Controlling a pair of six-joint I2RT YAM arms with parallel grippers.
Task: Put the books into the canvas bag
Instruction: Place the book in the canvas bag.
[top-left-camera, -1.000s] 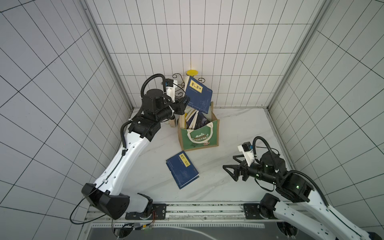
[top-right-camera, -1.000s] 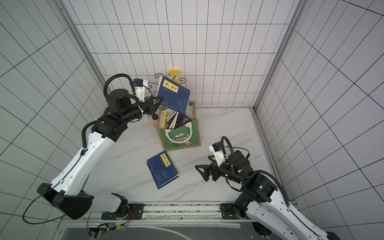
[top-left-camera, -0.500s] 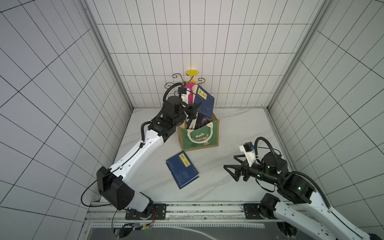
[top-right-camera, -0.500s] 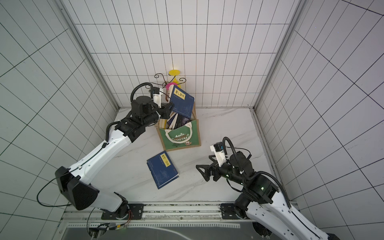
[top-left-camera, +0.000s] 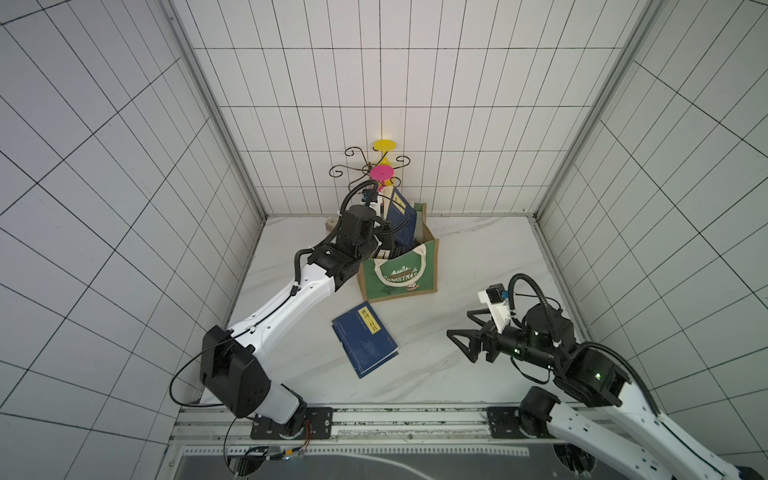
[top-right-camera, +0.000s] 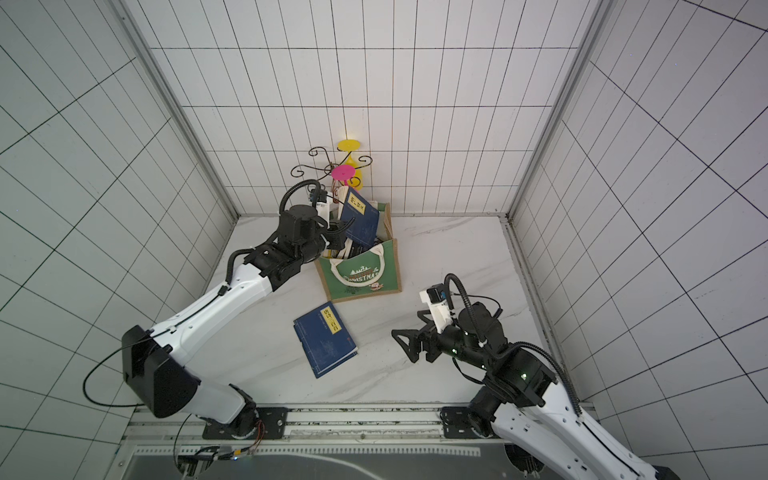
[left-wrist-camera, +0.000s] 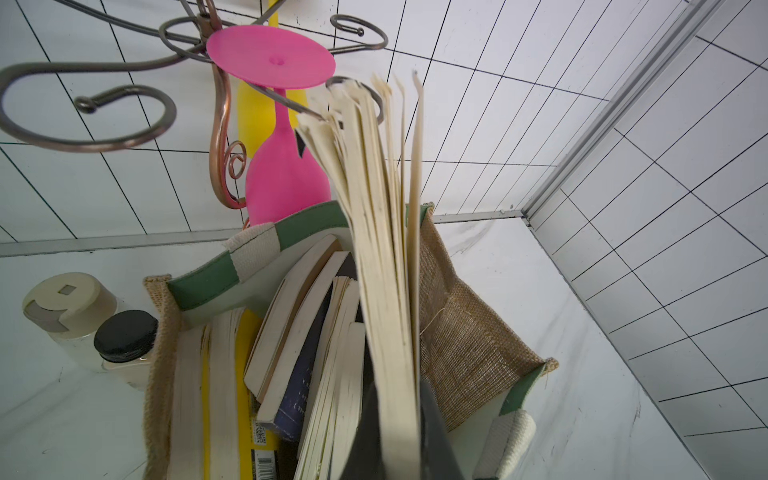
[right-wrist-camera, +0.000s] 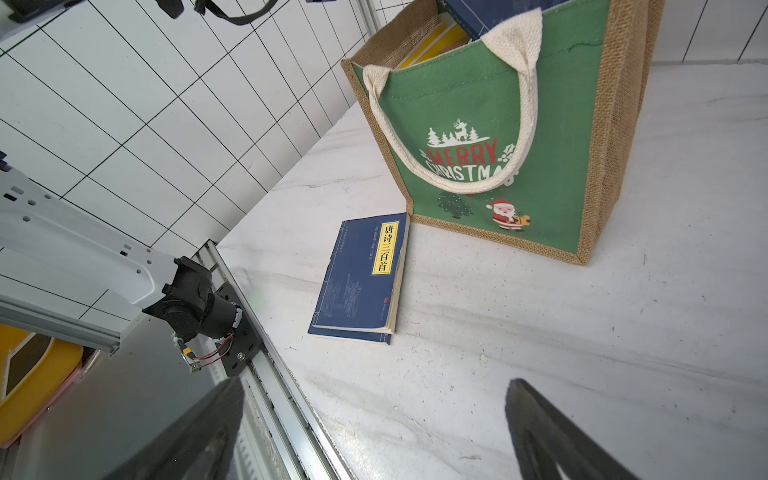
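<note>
The canvas bag is standing far-centre on the bench, books leaning inside it, one upright book sticking out above its mouth. Two loose books, one on the other, are lying just near of it. A rack is standing behind, jars at its left.

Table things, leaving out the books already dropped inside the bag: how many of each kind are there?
Books: 3, two stacked flat books, held book at the bag's mouth
Bag: 1
Goblets: 2, pink, yellow
Jars: 2, cream lid, black lid
Wire rack: 1
Total: 9
</note>
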